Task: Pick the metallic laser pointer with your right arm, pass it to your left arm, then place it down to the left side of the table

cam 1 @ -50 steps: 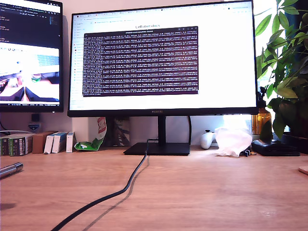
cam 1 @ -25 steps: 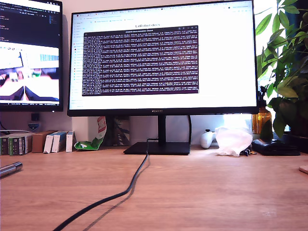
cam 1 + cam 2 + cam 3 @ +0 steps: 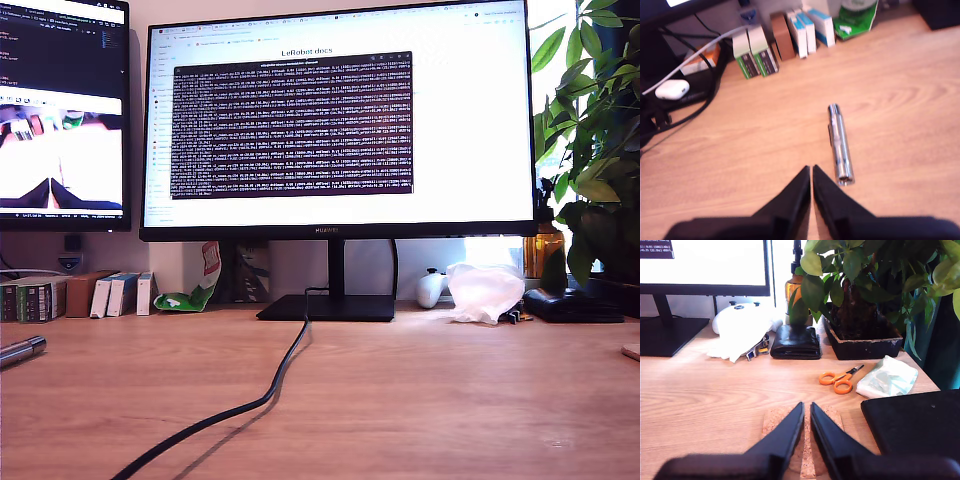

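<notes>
Wooden table (image 3: 420, 400), laser pointer (image 3: 840, 144) lying free

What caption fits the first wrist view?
My first gripper, shut and empty, beside the laser pointer lying on the table.

A large monitor (image 3: 335, 120) stands on its black base (image 3: 327, 308) at the back, showing a dark terminal window, with a second screen (image 3: 62, 110) at the exterior view's left. A black cable (image 3: 240, 405) runs forward from the base. Small boxes (image 3: 75, 296) line up under the second screen. At the exterior view's right are a leafy plant (image 3: 595, 130), a crumpled white bag (image 3: 483, 292) and a black wallet (image 3: 795, 341). Orange scissors (image 3: 838, 379) lie beside a cork coaster (image 3: 805, 440).
</notes>
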Motion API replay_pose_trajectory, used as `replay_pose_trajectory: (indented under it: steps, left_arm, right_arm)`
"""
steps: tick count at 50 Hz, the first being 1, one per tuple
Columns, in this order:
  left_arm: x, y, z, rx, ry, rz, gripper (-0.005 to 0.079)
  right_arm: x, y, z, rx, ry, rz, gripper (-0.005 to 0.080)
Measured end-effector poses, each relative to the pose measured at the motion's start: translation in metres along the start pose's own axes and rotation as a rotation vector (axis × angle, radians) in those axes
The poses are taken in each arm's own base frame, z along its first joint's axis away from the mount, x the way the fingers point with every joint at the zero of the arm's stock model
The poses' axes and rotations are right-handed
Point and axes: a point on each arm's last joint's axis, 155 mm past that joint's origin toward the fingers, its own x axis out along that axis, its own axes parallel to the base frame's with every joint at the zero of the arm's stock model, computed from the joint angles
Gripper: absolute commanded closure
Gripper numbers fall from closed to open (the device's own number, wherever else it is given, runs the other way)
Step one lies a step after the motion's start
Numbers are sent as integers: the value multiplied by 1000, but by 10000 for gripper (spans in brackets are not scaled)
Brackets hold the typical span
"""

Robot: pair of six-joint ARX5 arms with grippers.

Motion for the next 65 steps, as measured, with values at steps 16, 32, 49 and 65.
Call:
replay_pose_trajectory:
  steps: [16,32,49,65]
  left_arm:
    - [-7,4,14,-72,-71,-63,766]
    - [-20,6,34,-112,-184,-120,766]
    - [-18,32,28,-166,-164,-25,766]
    - [-18,32,28,-166,-163,-25,766]
  right_arm:
    - [0,0,0,0,0,0,734]
    - [0,0,0,0,0,0,735]
    - [0,0,0,0,0,0,734]
    - [0,0,0,0,0,0,734]
